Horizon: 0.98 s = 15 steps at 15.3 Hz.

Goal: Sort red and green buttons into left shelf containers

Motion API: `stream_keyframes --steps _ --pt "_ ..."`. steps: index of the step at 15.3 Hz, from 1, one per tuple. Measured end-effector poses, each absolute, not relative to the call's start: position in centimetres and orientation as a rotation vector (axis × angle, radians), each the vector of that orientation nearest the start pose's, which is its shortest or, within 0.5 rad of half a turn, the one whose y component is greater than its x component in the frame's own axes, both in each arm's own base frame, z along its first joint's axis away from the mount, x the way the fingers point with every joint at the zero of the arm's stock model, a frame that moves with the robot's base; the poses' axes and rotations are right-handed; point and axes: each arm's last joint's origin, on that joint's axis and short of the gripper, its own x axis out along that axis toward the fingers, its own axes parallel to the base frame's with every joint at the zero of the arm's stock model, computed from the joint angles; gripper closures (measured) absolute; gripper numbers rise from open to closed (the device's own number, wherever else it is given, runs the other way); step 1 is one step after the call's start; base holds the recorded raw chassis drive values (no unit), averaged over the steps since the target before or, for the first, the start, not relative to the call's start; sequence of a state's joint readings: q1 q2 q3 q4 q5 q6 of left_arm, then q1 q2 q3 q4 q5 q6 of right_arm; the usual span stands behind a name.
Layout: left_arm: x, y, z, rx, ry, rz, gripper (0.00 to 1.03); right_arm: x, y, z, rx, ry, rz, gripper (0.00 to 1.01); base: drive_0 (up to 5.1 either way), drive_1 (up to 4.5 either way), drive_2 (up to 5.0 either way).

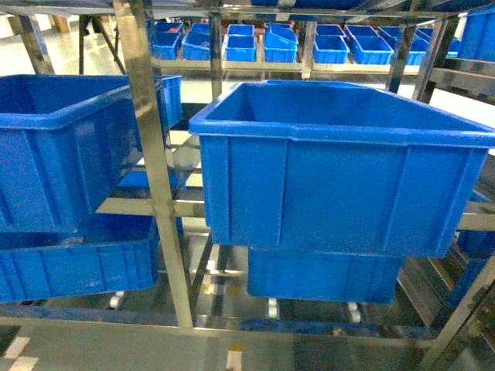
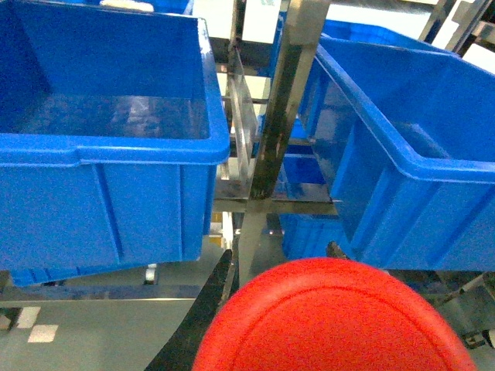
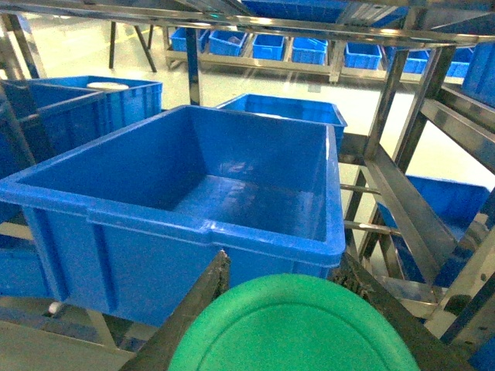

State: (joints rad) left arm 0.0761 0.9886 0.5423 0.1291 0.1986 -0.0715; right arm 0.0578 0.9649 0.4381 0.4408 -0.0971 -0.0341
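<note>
Presently listed, with the steel post [image 1: 158, 193] of the rack as landmark:

1. Left tub [image 1: 66, 147]: deep, blue, thick-rimmed, left of the post on the upper level. Nothing shows on the part of its floor seen from the left wrist view.
2. Right tub [image 1: 340, 166]: same type, right of the post, nearer the head camera. From the right wrist view its floor appears bare.
3. Lower tubs [image 1: 77, 267]: one beneath each upper tub, partly hidden.
4. Small trays [image 1: 286, 45]: a row of shallow blue trays on a far rack, well behind the post.
5. Red button [image 2: 336, 317]: cap only visible, filling the bottom of the left wrist view, in front of the post and below the tub rims, below the tips of the two dark fingers [image 2: 213, 297] of the left gripper [image 2: 278, 267], which stand open.
6. Green button [image 3: 294, 325]: cap only visible, in front of the right tub's near wall, right of the post, likewise below the tips of the open fingers [image 3: 205, 290] of the right gripper [image 3: 282, 263].

Neither gripper shows in the head view.
</note>
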Motion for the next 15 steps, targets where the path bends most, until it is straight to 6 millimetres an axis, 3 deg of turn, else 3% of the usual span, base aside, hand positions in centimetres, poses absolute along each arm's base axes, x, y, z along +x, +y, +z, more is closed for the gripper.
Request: stream_keyframes --steps 7,15 --pt "21.30 1.04 24.33 -0.113 0.310 -0.113 0.76 20.73 1.48 24.09 -0.032 0.083 0.156 0.66 0.1 4.40 -4.3" --pt "21.41 1.05 24.13 -0.114 0.322 -0.111 0.76 20.81 1.48 23.96 -0.032 0.091 0.156 0.66 0.0 0.00 0.0"
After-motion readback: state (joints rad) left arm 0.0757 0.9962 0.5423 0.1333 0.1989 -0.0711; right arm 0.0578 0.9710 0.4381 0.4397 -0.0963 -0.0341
